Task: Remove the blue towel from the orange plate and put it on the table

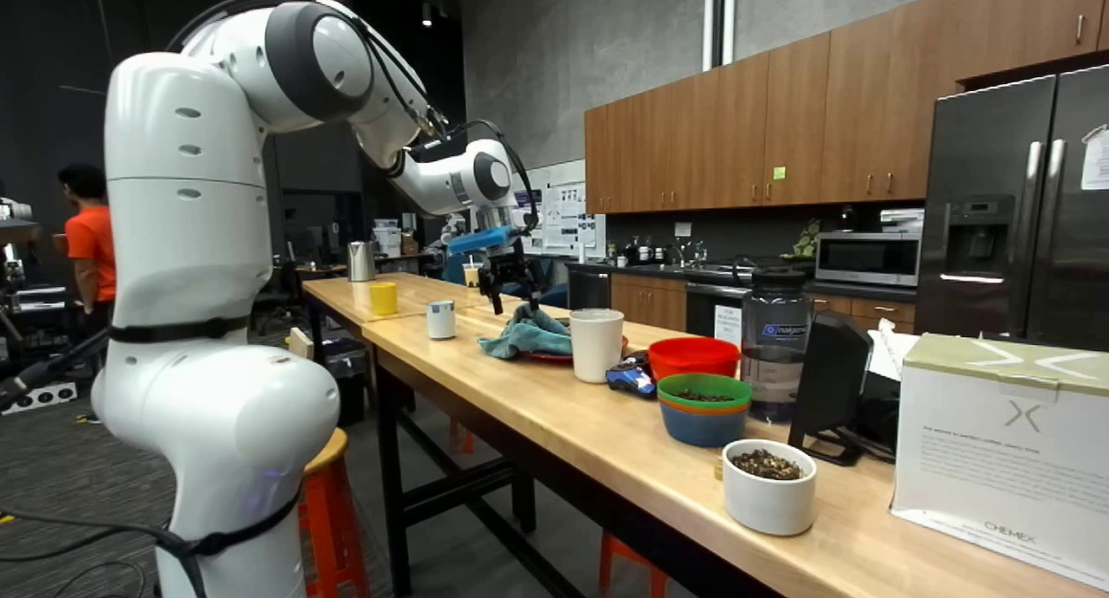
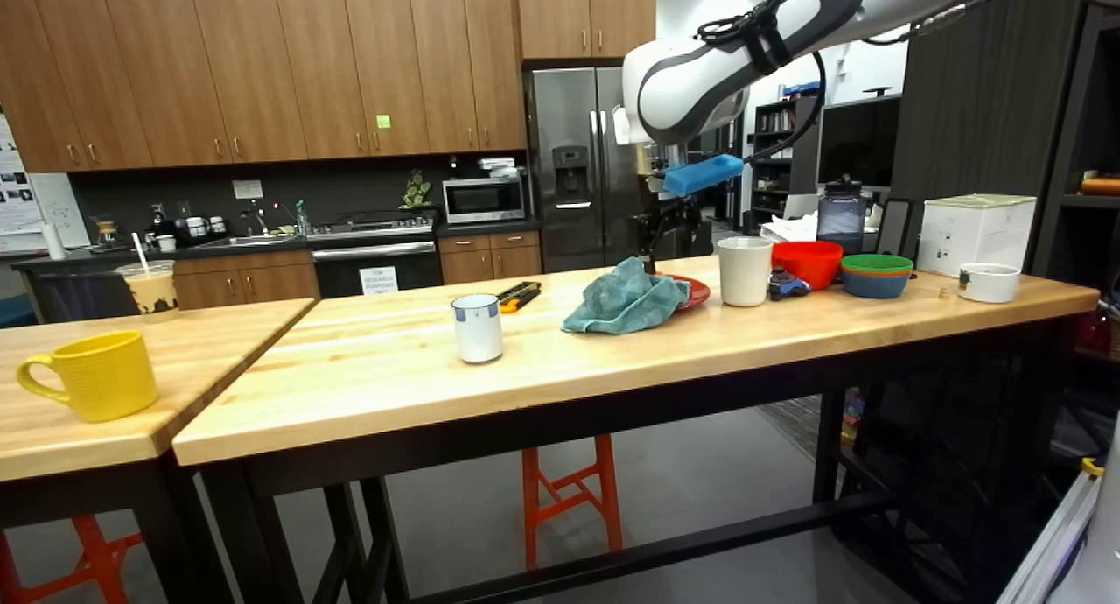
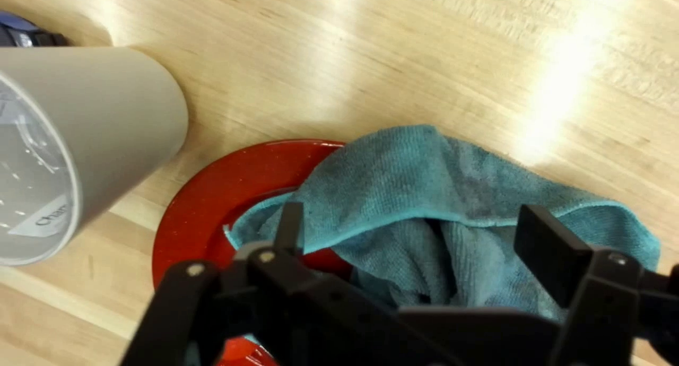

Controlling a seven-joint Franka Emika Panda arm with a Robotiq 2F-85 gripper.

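Pincer [image 3: 411, 228], one: spread wide, nothing pinched; dark fingers [image 3: 554, 254] set left of centre and at right in the lower half of the wrist view. Contact with anything below cannot be told.

Towel [image 3: 392, 180], one, blue-green: crumpled at centre and lower right of that frame, laid partly on the plate [image 3: 233, 185], partly on the table [image 3: 345, 63]. Judged light, soft and limp, not fragile, little inclined to slip. Hold best taken on the raised folds between the fingers, clear of the plate, which might otherwise be dragged.

Plate: red in appearance, left of centre, part-covered.

Cup [image 3: 130, 111], pale: left edge, just beside the plate; upright in both exterior views.

Mug [image 2: 478, 333], white and blue: left of centre in an exterior view.
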